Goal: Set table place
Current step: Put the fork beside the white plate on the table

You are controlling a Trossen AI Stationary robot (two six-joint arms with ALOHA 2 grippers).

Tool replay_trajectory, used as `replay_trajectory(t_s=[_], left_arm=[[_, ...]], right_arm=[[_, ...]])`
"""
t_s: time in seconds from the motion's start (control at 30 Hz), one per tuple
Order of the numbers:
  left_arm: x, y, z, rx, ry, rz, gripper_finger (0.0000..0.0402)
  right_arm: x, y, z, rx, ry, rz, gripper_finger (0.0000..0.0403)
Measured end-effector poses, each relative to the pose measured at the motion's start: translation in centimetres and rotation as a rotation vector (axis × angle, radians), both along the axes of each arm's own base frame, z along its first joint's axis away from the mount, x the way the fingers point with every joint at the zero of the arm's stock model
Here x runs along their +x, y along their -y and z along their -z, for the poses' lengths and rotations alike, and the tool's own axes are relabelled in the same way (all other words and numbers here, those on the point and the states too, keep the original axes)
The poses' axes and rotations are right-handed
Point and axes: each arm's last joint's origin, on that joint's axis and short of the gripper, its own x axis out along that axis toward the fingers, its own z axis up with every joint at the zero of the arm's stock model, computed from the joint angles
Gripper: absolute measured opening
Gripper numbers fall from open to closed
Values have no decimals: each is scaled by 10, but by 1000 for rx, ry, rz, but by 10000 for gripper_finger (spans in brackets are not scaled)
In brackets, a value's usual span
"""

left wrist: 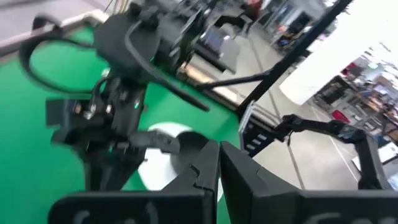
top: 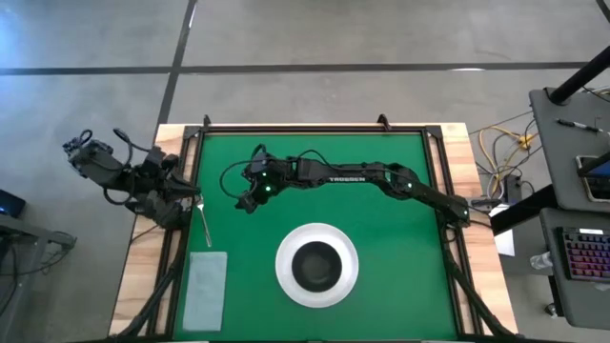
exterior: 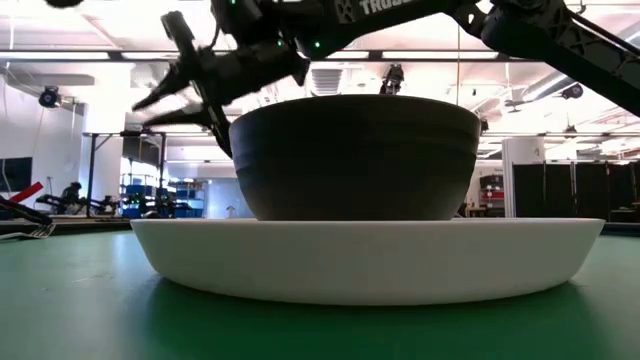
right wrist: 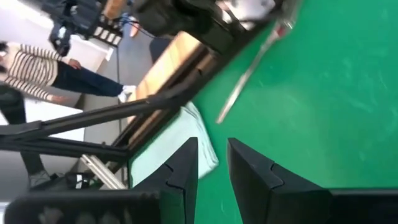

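Observation:
The white plate point(top: 286, 276) lies on the green table near its near edge, and the dark bowl point(top: 316, 265) stands in it, filling the low view point(exterior: 355, 160). One silver utensil point(top: 203, 224), seemingly the fork, lies flat on the green by the left rail, also in the right wrist view point(right wrist: 249, 71). The spoon does not show. My right gripper point(top: 250, 200) hovers open and empty above the table left of centre, between fork and plate point(right wrist: 212, 163). My left gripper point(left wrist: 219, 171) is shut and empty over the left rail, close to the fork's far end.
A pale grey napkin point(top: 205, 289) lies flat at the near left corner, just nearer than the fork. Black rails point(top: 186, 171) and wooden edges frame the table. Beyond the left edge a person in a striped top point(right wrist: 28, 71) stands. A desk with a keyboard point(top: 581, 252) is right of the table.

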Motion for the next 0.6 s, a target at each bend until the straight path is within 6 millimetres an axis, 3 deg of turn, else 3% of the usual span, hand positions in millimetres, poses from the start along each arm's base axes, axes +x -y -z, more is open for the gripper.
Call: replay_trajectory(t_s=[0.17,0.3,0.43,0.6], left_arm=[[2,1,19,-71,-51,-49,0],[3,1,36,-133,-83,-110,0],[1,0,58,-189,-182,-170,0],[-5,-4,79,-244,-344,-257,0]], right_arm=[[-2,0,20,6,-48,29,79],[-2,1,22,-2,-51,44,77],[-2,5,14,-10,-34,53,73],[-1,10,-10,-29,33,57,73]])
